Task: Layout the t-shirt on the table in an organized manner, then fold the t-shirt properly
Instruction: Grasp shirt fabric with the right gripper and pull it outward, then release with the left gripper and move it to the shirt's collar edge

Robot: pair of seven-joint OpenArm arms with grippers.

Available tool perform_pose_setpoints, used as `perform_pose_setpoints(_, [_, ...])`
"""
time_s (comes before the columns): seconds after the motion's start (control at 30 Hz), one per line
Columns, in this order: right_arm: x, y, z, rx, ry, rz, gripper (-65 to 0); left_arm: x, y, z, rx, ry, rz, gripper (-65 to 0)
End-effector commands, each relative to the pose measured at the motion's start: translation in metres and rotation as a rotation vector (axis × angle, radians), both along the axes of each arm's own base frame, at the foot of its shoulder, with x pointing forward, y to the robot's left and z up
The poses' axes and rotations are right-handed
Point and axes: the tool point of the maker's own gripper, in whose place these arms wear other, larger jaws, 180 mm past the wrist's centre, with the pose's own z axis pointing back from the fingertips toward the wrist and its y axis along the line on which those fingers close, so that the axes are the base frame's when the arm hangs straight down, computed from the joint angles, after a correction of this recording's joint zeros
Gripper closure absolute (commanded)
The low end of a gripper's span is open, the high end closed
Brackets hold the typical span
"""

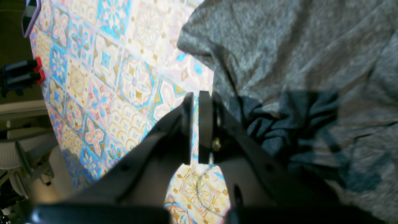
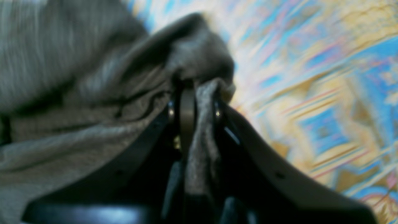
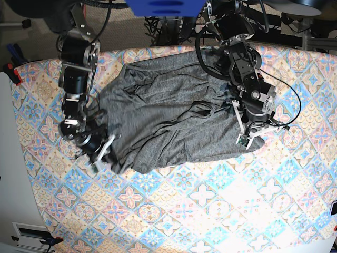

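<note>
Pastel-tiled tabletop (image 3: 210,211) carries the t-shirt (image 3: 168,126), rumpled across its centre toward twelve o'clock. Right gripper (image 2: 199,93) has its jaws clamped on a shirt fold at eight o'clock; left gripper (image 1: 194,124) jaws are nearly together, holding nothing, at four o'clock.

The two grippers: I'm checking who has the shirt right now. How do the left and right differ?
The right gripper has its fingers shut on a fold of the t-shirt; the left gripper has its fingers shut on nothing. The right sits at the shirt's edge with cloth bunched over it; the left sits over the bare table beside the shirt. Both are black and nearly closed.
</note>
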Motion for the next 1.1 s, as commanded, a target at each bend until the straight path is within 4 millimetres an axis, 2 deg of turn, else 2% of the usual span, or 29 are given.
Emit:
perform_pose_setpoints(0.0, [0.004,-0.020,0.004,0.009,-0.011,-0.055,0.0,0.005,-0.001,0.008,-0.002,-0.036,-0.001,-3.4])
perform_pose_setpoints(0.1, [0.000,-0.055,0.000,0.034,0.010,-0.146,0.0,0.002,-0.001,0.006,-0.002,-0.027,-0.001,-3.4])
perform_pose_setpoints(0.23, [0.027,-0.092,0.029,0.032,-0.057,-0.290,0.0,0.002,-0.001,0.005,-0.002,-0.025,-0.001,-3.4])
perform_pose_setpoints(0.43, [0.029,-0.149,0.045,-0.007,-0.115,-0.491,0.0,0.002,-0.001,0.005,-0.002,-0.025,-0.001,-3.4])
perform_pose_setpoints(0.63, [0.028,-0.154,0.046,-0.013,-0.137,-0.511,0.0,0.001,-0.001,0.005,-0.002,-0.024,-0.003,-3.4])
perform_pose_setpoints(0.67, [0.028,-0.154,0.046,-0.013,-0.137,-0.511,-2.4,0.000,-0.001,0.004,-0.002,-0.021,-0.003,-3.4])
perform_pose_setpoints(0.83, [0.010,-0.154,0.025,-0.026,-0.096,-0.511,-30.0,-0.002,-0.003,0.001,-0.002,-0.011,-0.009,-3.4])
perform_pose_setpoints(0.9, [0.006,-0.155,0.022,-0.029,-0.090,-0.512,-39.8,-0.002,-0.003,0.001,-0.002,-0.011,-0.009,-3.4])
perform_pose_setpoints(1.0, [0.006,-0.157,0.023,-0.020,-0.095,-0.524,-49.1,-0.003,-0.004,0.001,-0.002,-0.010,-0.010,-3.4])
perform_pose_setpoints(1.07, [0.005,-0.168,0.030,-0.008,-0.118,-0.560,-53.1,-0.007,-0.005,-0.003,-0.002,0.003,-0.013,-3.4])
